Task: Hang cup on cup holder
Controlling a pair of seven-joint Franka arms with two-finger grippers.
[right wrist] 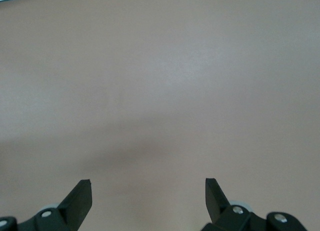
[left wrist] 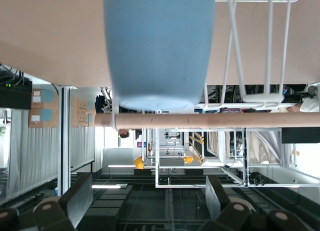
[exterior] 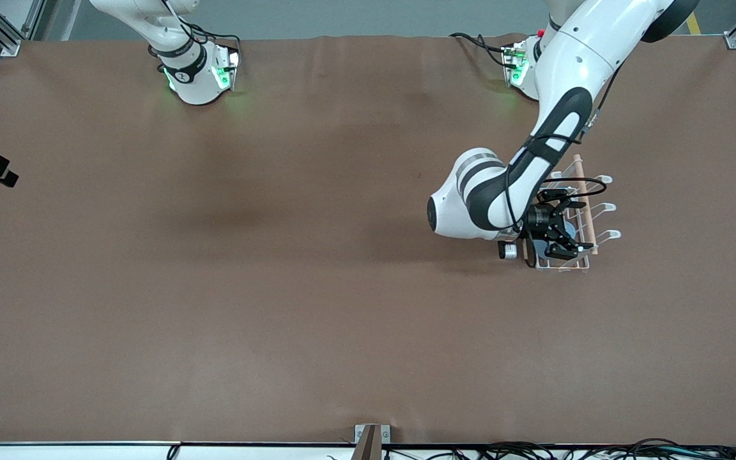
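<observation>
Cup [left wrist: 159, 46] seated on rack [left wrist: 270, 51] prong. Left gripper [exterior: 563, 237] spread apart over rack, cup released. Right gripper [right wrist: 148, 191] parked, fingers apart.

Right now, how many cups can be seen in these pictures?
1. The cup sits on the cup holder toward the left arm's end of the table, with the open left gripper beside it. The arm may hide others.

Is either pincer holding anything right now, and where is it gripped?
Nothing. The left pincer is open beside the cup holder; the cup sits on a prong, ungripped. The right pincer waits open.
</observation>
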